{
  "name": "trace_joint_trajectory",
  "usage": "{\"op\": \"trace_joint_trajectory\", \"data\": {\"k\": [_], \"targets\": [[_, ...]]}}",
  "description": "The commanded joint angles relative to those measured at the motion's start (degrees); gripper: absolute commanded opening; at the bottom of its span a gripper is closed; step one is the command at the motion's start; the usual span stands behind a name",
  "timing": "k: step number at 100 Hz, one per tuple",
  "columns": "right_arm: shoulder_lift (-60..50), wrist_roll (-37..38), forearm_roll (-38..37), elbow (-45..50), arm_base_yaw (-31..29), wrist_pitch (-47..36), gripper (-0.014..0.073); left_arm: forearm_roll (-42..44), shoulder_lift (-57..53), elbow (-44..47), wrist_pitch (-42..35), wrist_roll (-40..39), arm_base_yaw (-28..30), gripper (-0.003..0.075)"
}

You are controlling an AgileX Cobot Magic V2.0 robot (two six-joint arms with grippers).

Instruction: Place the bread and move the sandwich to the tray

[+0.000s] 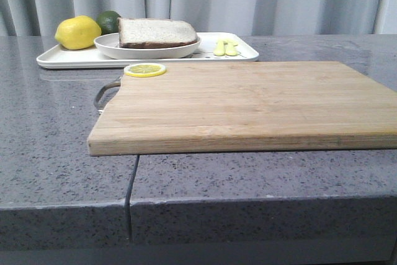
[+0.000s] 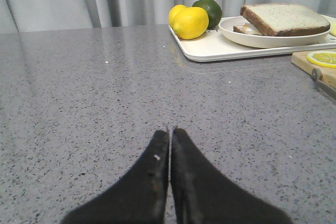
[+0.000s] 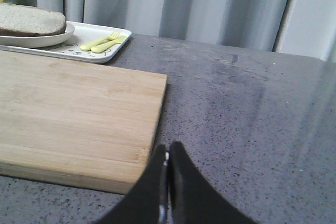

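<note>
Cutting board is closest to you, lying bare apart from a lemon slice on its far left corner. Beyond it, the tray sits at the far left of the counter. On the tray: round plate with the sandwich, thick bread on top, lower slice just visible under it in the left wrist view; no egg visible from here. Lemon and lime sit just beside the plate, small fork and spoon at the tray's right end.

Both grippers are empty, fingers pressed together: left gripper low over bare counter, right gripper near the board's right near corner.

Key relation: sandwich lies ahead and to the right of the left fingers, well apart, long axis running left-right. Left arm is nearer. From the right fingers it's ahead-left, across the whole board.

Judgement: task looks done, plate already on the tray.
</note>
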Motion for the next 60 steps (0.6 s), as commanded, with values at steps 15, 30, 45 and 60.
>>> {"op": "trace_joint_trajectory", "data": {"k": [15,30,45,60], "targets": [[-1.05,0.26,-0.51,0.19,-0.26,-4.95,-0.0067,-0.48,-1.74,0.89,-4.68,0.0,0.25,-0.002],[-1.05,0.26,-0.51,0.19,-0.26,-4.95,-0.0067,-0.48,-1.74,0.89,-4.68,0.0,0.25,-0.002],[-1.05,0.26,-0.51,0.19,-0.26,-4.95,-0.0067,-0.48,-1.74,0.89,-4.68,0.0,0.25,-0.002],[-1.05,0.26,-0.51,0.19,-0.26,-4.95,-0.0067,-0.48,-1.74,0.89,-4.68,0.0,0.25,-0.0019]]}}
